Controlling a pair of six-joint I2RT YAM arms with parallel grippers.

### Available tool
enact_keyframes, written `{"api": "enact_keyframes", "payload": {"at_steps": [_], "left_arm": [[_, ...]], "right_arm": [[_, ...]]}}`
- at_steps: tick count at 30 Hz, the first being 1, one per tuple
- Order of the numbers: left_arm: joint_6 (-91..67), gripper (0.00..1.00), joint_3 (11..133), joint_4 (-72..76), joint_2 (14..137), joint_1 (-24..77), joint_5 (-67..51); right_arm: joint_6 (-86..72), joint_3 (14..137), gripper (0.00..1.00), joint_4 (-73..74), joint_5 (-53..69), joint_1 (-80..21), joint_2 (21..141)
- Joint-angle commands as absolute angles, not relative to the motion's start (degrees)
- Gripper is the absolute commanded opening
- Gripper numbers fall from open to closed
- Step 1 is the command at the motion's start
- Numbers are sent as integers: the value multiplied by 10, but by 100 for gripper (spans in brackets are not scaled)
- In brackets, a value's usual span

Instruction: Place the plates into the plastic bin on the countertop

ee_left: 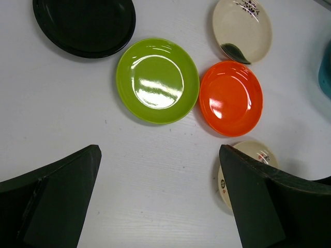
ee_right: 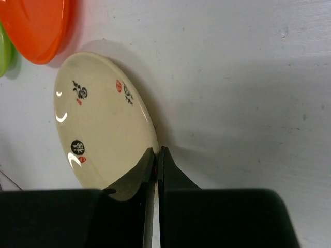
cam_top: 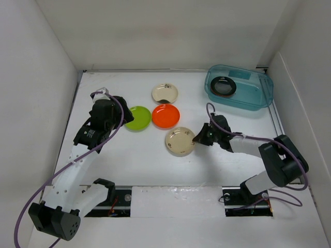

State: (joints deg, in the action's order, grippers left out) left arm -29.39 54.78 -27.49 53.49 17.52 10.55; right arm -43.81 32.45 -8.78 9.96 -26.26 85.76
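The near cream plate (cam_top: 180, 141), on the table (cam_top: 150, 168) near the orange plate (cam_top: 165, 116) and well apart from the far-right bin (cam_top: 251, 99), looks light, stiff, slippery and chippable, best held by its thin right rim, which the right tool (ee_right: 156, 154) pinches; the left tool (ee_left: 159, 151) gapes open.

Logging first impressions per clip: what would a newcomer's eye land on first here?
First, the right gripper, jaws shut on the rim of the near cream round plate on the white countertop. Beyond lie a lime green plate and an orange plate, side by side; the translucent teal plastic bin, far right, holds a black plate.
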Motion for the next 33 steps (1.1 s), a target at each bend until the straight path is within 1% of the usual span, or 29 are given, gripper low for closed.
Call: {"api": "enact_keyframes", "payload": {"at_steps": [1,3,4,5,7,8,11,13,14,15,16,17,19,20,21,22,23,25,26,27,31,33], "left_arm": [[-296,100,554,-271,534,171,105],[-296,100,554,-271,534,171,110],[-296,100,554,-271,534,171,110],[-296,100,554,-271,528,171,110],[-296,100,554,-271,528,171,110],[-296,100,554,-271,528,171,110],[-296,100,554,-271,533,171,105],[-296,100,554,-271,533,171,105],[-296,100,554,-271,533,171,105],[-296,100,554,-271,533,171,105],[-296,100,554,-271,533,171,105],[-296,100,554,-271,533,171,105],[-296,100,554,-271,533,171,105],[-296,100,548,-265,533,171,98],[-291,100,548,-265,533,171,98],[-291,100,548,-265,533,171,98],[-291,100,548,-265,533,171,98],[-286,100,548,-265,539,171,93],[-286,100,548,-265,539,171,93],[-286,100,548,-265,539,171,93],[-286,100,548,-265,549,171,88],[-286,100,548,-265,549,171,88]], "right_arm": [[-436,314,0,-56,80,-244,821],[-436,314,0,-14,34,-249,772],[-436,331,0,40,17,-249,744],[-436,343,0,70,-2,-257,684],[-436,386,0,139,-59,-263,628],[-436,400,0,148,-73,-263,586],[-431,461,0,145,-100,-211,582],[-406,489,0,125,-105,-174,621],[-396,530,0,125,-105,-124,648],[-387,549,0,115,-100,-98,706],[-381,568,0,115,-100,-69,733],[-381,583,0,106,-78,-15,756],[-410,614,0,71,-47,35,813],[-410,624,0,50,4,53,835],[-410,661,0,36,19,78,859],[-417,688,0,36,26,84,916],[-411,748,0,36,60,97,949],[-410,800,0,43,104,112,1009],[-410,820,0,43,113,112,1059],[-410,837,0,43,134,119,1078],[-410,888,0,43,134,126,1142],[-410,930,0,68,134,126,1182]]}}
